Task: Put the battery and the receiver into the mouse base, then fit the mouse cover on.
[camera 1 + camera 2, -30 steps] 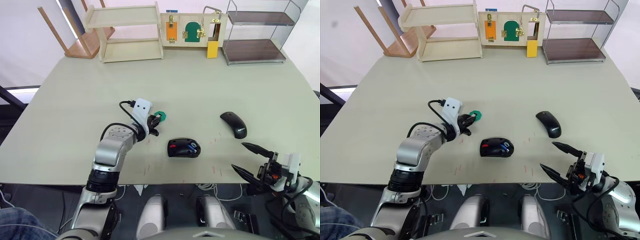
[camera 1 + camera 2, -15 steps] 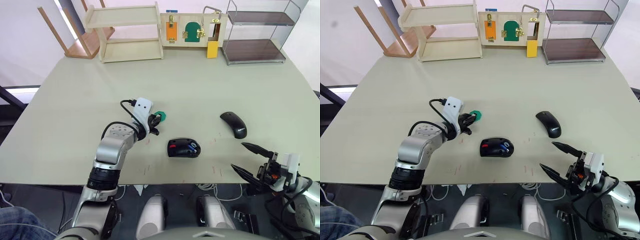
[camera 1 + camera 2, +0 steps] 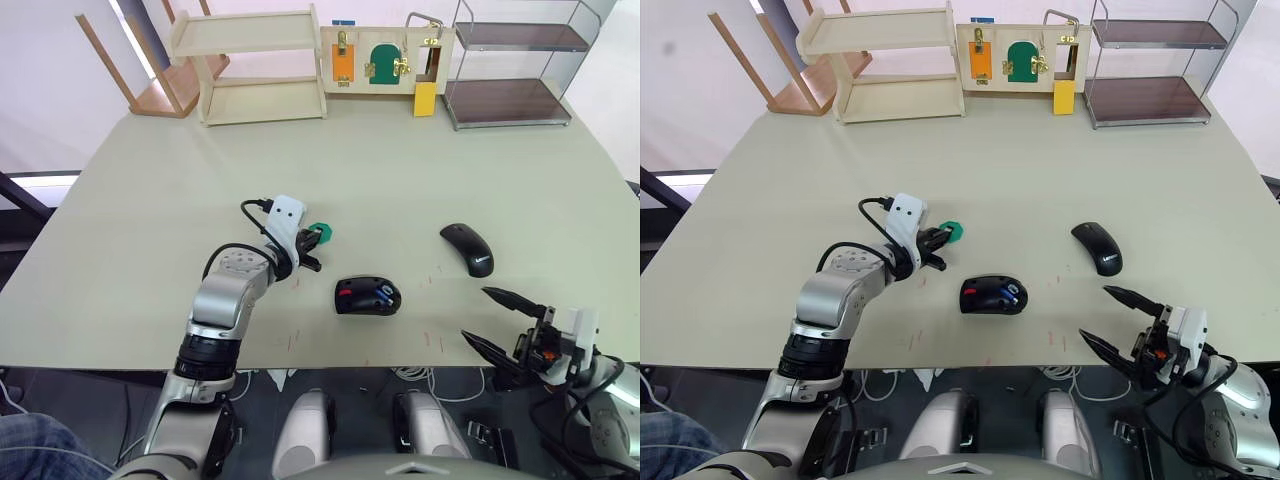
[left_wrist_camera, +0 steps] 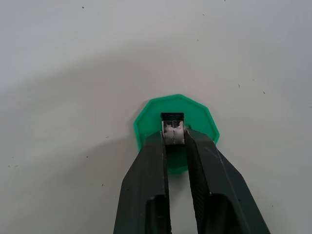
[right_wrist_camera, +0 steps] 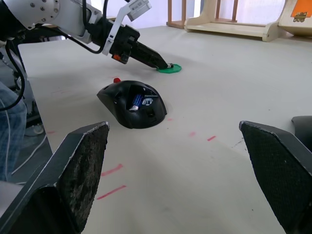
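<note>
My left gripper is shut on the receiver, a tiny dark dongle with a silvery end, right over an eight-sided green disc. Whether the receiver still touches the disc I cannot tell. In the head views this gripper sits left of the mouse base, a black oval body with red parts. The blue battery lies in a hollow of the base. The glossy black mouse cover rests on the table to the right. My right gripper hangs open at the table's front edge, right of the base, holding nothing.
Along the table's far edge stand a pale wooden shelf, a latch board with orange and green doors and a wire rack. Small red marks dot the table near the front edge.
</note>
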### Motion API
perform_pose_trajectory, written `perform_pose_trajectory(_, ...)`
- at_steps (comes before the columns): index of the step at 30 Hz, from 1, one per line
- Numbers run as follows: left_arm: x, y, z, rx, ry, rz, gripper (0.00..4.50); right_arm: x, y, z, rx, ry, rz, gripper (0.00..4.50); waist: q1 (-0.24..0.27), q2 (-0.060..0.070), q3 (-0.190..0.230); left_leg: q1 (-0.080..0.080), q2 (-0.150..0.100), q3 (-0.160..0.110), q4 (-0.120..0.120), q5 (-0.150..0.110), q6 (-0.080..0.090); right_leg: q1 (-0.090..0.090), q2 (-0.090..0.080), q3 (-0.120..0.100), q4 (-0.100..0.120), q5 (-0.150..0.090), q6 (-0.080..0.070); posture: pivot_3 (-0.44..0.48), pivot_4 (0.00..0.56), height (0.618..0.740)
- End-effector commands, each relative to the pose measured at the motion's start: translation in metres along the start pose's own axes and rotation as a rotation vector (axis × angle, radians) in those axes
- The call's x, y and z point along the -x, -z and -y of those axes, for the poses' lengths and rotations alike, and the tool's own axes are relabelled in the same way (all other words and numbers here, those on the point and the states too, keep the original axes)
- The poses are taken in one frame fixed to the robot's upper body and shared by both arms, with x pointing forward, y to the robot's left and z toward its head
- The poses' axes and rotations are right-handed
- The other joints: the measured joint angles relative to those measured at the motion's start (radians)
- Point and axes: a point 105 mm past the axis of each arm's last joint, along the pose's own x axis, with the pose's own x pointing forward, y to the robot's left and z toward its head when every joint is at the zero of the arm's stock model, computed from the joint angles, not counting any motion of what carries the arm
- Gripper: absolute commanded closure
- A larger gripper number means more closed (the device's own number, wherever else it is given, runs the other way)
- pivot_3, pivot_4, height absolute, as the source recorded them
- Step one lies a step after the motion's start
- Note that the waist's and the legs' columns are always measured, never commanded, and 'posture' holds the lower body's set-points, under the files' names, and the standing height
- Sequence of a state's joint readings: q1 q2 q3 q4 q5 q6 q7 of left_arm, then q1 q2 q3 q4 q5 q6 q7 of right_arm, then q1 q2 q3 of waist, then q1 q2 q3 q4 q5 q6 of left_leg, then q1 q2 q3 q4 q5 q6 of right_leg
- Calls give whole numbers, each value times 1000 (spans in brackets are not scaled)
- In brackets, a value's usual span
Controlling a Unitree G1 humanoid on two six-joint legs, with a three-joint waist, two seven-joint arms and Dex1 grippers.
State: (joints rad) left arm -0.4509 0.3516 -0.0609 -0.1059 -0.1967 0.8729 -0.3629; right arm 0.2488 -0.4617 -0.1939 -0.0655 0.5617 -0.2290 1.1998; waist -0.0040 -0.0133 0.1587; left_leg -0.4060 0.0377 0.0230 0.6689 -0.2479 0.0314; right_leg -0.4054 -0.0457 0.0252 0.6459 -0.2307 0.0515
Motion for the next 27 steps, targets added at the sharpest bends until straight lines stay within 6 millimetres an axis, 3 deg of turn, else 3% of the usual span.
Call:
perform_pose_trajectory(1,4,-15,0,-40,8,52,4471,-3,-13,-1,44,-20,49,0,0,0,0,0,0,0,0,0,0,0,0,0,0,0,0,0,150,740)
perform_pose_trajectory(9,15,-38,-4,-144,114,119,4471,-7,-19,1,58,-44,69,0,0,0,0,0,0,0,0,0,0,0,0,0,0,0,0,0,150,740)
perform_pose_trajectory(17,35,-44,3,-300,343,155,4471,-19,-31,1,21,-89,90,0,-2,0,0,0,0,1,0,0,0,0,0,0,0,-1,-1,0,150,740)
perform_pose_trajectory(27,53,-55,38,-500,700,230,4471,-45,-48,17,-190,-30,59,0,3,0,0,-1,0,3,0,0,0,0,0,-1,0,-1,-2,0,150,740)
